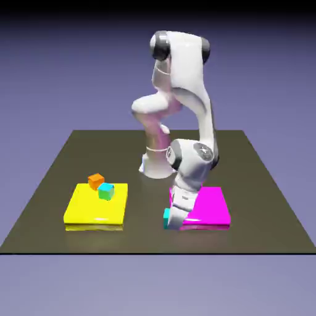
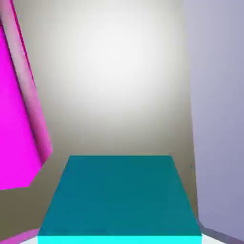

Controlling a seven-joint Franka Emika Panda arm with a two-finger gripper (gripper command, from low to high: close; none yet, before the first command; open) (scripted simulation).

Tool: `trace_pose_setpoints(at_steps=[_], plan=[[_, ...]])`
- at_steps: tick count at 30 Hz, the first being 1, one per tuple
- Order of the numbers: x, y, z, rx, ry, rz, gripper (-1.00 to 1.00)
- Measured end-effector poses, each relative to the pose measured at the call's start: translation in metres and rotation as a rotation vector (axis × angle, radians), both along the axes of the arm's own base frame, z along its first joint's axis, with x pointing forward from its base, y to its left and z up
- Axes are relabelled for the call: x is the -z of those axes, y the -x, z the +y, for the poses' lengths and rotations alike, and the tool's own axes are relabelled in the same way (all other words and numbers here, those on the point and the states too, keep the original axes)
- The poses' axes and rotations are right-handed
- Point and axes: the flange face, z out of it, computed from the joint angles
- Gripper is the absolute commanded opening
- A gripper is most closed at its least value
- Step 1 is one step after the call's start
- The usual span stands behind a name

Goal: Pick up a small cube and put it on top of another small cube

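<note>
The claw (image 1: 171,221) is down at table (image 1: 55,179) level, by the front corner of the magenta plate (image 1: 210,207) that faces the yellow one. The small cube (image 1: 166,218) peeks out teal beside it there. In the hand view that cube (image 2: 119,195) fills the bottom and hides the fingertips, so I cannot tell whether they grip it. On the yellow plate (image 1: 92,210), near its back edge, an orange cube (image 1: 95,181) touches a cyan-topped, green-sided cube (image 1: 106,191). No writing shows anywhere.

small cube (image 1: 166,218) at plate (image 1: 213,207) corner, two cubes (image 1: 101,186) on other plate (image 1: 92,207)
</note>
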Motion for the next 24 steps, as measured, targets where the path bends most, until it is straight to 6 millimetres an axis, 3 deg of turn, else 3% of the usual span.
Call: trace_pose_setpoints(at_steps=[5,12,13,17,18,20,24], plan=[[-0.036,0.048,0.035,0.097,-0.004,0.014,-1.00],[-0.082,0.112,0.054,0.229,0.083,-0.028,-1.00],[-0.082,0.112,0.054,0.229,0.083,-0.028,-1.00],[-0.024,0.118,0.039,0.233,0.085,-0.029,-1.00],[-0.015,0.120,0.037,0.231,0.083,-0.028,1.00],[-0.015,0.120,0.038,0.226,0.085,-0.030,1.00],[-0.072,0.112,0.052,0.229,0.086,-0.031,1.00]])
